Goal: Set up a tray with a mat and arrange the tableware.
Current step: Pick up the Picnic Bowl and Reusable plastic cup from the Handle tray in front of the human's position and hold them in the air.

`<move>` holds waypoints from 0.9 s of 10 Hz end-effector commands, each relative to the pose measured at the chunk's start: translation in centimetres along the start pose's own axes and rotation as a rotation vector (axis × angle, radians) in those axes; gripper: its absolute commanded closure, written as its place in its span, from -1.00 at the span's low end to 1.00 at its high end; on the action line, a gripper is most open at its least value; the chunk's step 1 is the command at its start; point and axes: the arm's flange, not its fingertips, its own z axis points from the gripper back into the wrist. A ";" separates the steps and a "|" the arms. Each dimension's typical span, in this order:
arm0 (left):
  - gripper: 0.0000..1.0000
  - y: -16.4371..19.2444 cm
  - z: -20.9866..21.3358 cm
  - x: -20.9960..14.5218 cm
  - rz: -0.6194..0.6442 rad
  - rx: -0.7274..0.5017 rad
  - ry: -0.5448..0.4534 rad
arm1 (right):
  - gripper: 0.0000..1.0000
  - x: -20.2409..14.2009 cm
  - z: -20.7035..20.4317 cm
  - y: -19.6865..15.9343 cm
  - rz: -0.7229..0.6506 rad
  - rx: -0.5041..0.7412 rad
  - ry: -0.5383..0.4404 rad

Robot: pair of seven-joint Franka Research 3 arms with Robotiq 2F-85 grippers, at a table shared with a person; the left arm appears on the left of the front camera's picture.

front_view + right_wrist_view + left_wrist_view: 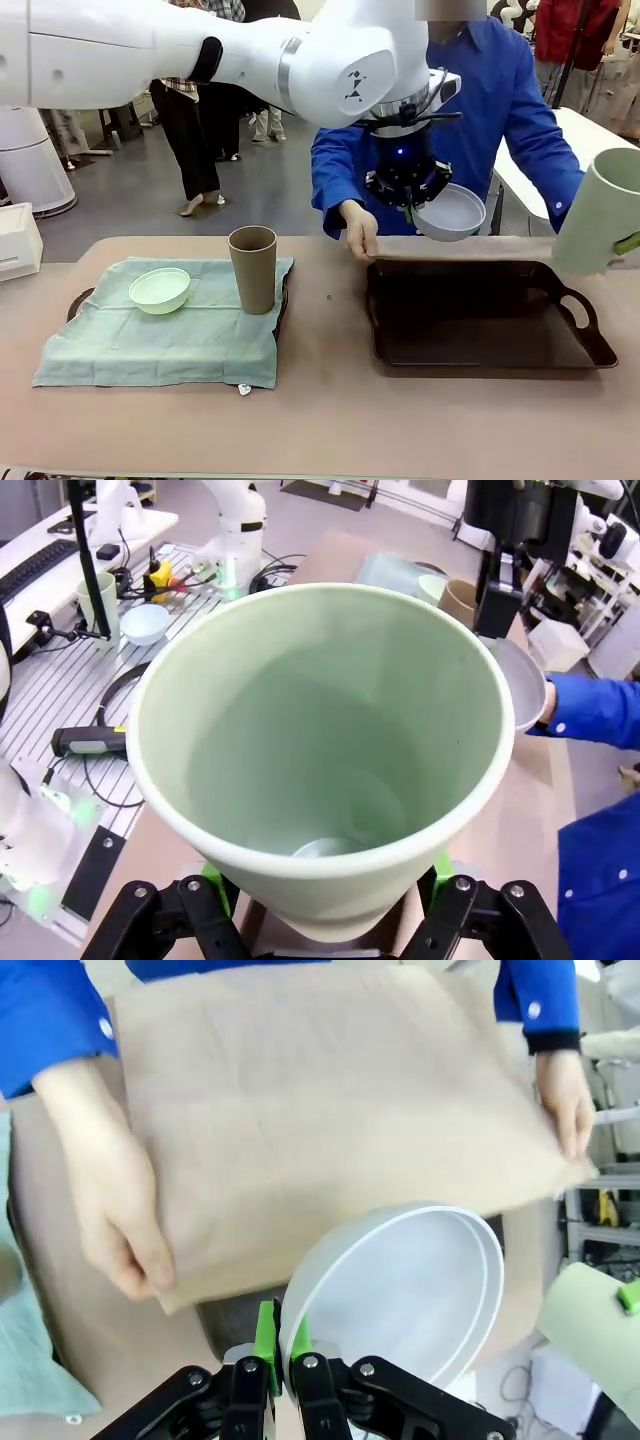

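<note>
Two tools aloft: both arms keep their pieces lifted off the desk (320,420), in my judgement to leave the dark tray (480,320) free while the mat goes in.
Left tool (280,1355): clenched on the rim of the pale blue-white bowl (400,1300), which hangs tilted above the tray's far edge, in front of the person's chest.
Right tool (325,920): jaws spread wide around the base of the pale green cup (320,750), holding it mouth toward the wrist camera; in the front view it hangs over the tray's right end.
Mat (320,1110): a beige sheet gripped at two corners by the person's hands (110,1200), held over the tray and not yet lying flat.
Dark tray: bare inside, sitting on the right half of the desk.
Already set: the mint green bowl (160,290) and the brown cup (253,268) stand apart on a pale green cloth (150,340) covering another tray on the left.
In the way: the hanging bowl sits close above the mat and the person's hands, so lowering it now would likely catch them.
Small scrap (243,389): lies on the desk by the cloth's near corner; too small to identify.
</note>
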 end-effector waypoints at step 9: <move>1.00 -0.2 0.9 -0.5 0.005 -0.010 -0.021 | 0.55 1.0 0.9 1.0 0.012 0.007 0.006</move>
